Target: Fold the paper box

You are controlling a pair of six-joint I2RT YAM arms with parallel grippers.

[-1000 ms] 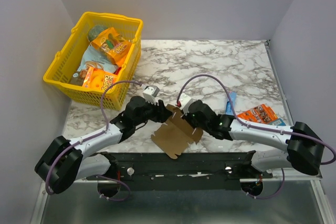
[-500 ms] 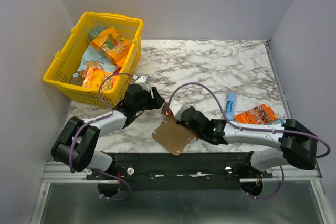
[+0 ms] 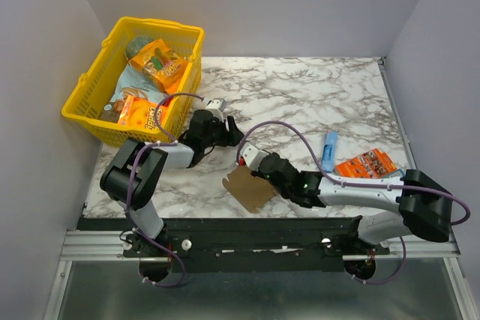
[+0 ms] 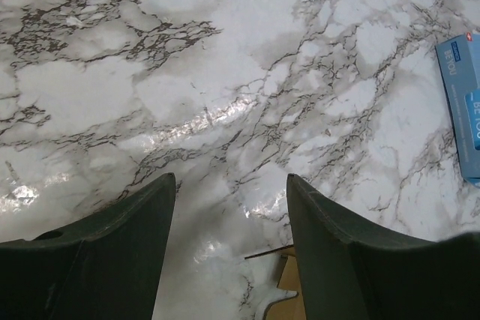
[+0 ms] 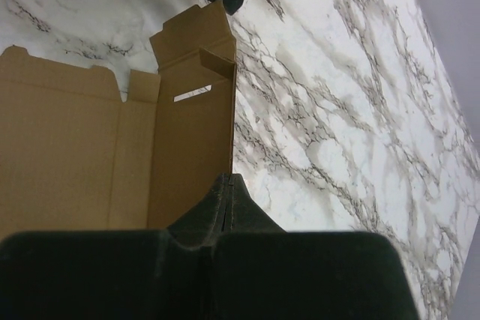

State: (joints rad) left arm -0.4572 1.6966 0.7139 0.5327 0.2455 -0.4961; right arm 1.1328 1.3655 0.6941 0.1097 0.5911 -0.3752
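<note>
The paper box [image 3: 250,187] is a brown cardboard cut-out with flaps at the near middle of the marble table. My right gripper [image 3: 256,169] is shut on its far edge. In the right wrist view the closed fingers [image 5: 229,179] pinch the edge of a long panel of the box [image 5: 112,148], which has an upright small flap. My left gripper [image 3: 229,130] is open and empty, apart from the box, above bare marble. In the left wrist view its fingertips [image 4: 229,181] frame the table and a corner of the box [image 4: 294,294] shows at the bottom.
A yellow basket [image 3: 82,91] with snack packets stands at the back left. A slim blue packet [image 3: 330,149], also in the left wrist view [image 4: 465,103], and an orange printed packet [image 3: 367,164] lie to the right. The table's near edge is just below the box.
My left gripper has come off the box and moved down and away, its arm folding toward the basket. My right gripper has kept hold and shifted the box slightly.
</note>
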